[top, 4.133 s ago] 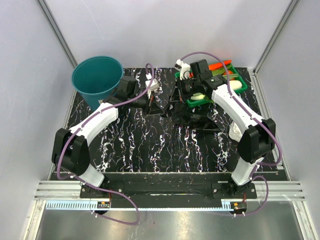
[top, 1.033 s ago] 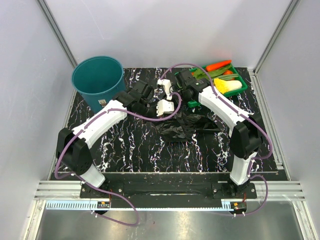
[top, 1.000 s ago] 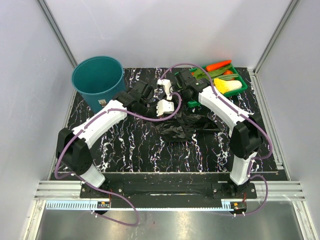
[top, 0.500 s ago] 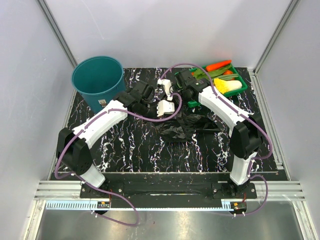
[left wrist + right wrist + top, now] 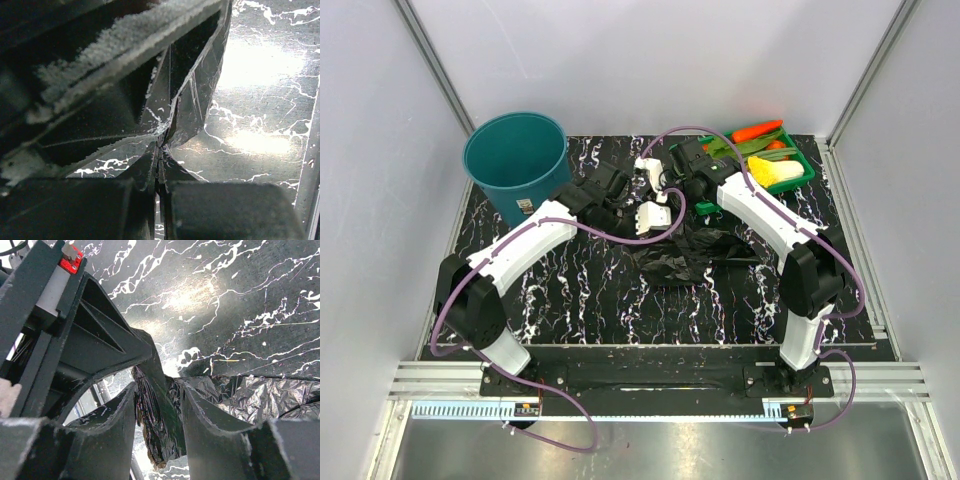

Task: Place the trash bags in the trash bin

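The black trash bags [image 5: 685,250] lie crumpled at the table's middle, with one strand pulled up toward the back. My left gripper [image 5: 665,212] is shut on that film; in the left wrist view [image 5: 159,167] its jaws pinch a taut fold of the bag [image 5: 195,100]. My right gripper [image 5: 672,195] meets it tip to tip. In the right wrist view [image 5: 157,405] its fingers [image 5: 117,420] stand a little apart with the twisted strand of bag [image 5: 160,425] between them. The teal trash bin [image 5: 515,160] stands upright at the back left, apart from both grippers.
A shallow green tray [image 5: 807,172] with vegetables sits at the back right, behind the right arm. The table is black with white veins [image 5: 590,290]. Grey walls close in the left, back and right sides.
Since four seconds ago both grippers have come together at the middle back and the bag has sunk onto the table. In the last second the left gripper has only shifted slightly.
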Tool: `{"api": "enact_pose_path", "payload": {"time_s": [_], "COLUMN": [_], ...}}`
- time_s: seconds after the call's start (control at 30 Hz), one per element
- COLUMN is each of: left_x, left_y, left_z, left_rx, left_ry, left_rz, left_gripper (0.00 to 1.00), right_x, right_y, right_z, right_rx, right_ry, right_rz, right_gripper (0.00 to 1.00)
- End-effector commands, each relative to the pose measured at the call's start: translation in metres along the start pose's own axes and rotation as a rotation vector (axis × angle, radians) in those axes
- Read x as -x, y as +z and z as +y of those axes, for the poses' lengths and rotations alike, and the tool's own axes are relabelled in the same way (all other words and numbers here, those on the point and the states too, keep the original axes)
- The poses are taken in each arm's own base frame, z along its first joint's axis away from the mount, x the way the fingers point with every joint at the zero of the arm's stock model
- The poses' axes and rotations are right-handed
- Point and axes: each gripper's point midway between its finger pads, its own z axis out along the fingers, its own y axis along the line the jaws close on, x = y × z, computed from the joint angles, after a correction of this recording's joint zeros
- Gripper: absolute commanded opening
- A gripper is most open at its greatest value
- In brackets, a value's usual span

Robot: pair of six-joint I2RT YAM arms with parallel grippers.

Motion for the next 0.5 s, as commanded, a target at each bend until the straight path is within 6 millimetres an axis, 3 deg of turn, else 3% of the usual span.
{"api": "enact_pose_path", "payload": {"time_s": [0.0, 0.47], "left_x": [0.007, 0.009], "left_y": [0.0, 0.0], "left_z": [0.022, 0.031], "left_rx": [0.072, 0.114], "left_ry": [0.026, 0.017], "left_rz": [-0.001, -0.005], "left_gripper": [0.0, 0.0], "right_x": [0.022, -0.002], "right_y": [-0.016, -0.013], "right_z": [0.035, 0.034], "right_rx": [0.056, 0.047], "right_ry": [-0.083, -0.09], "right_rz": [-0.07, -0.012], "right_gripper": [0.46, 0.47]}}
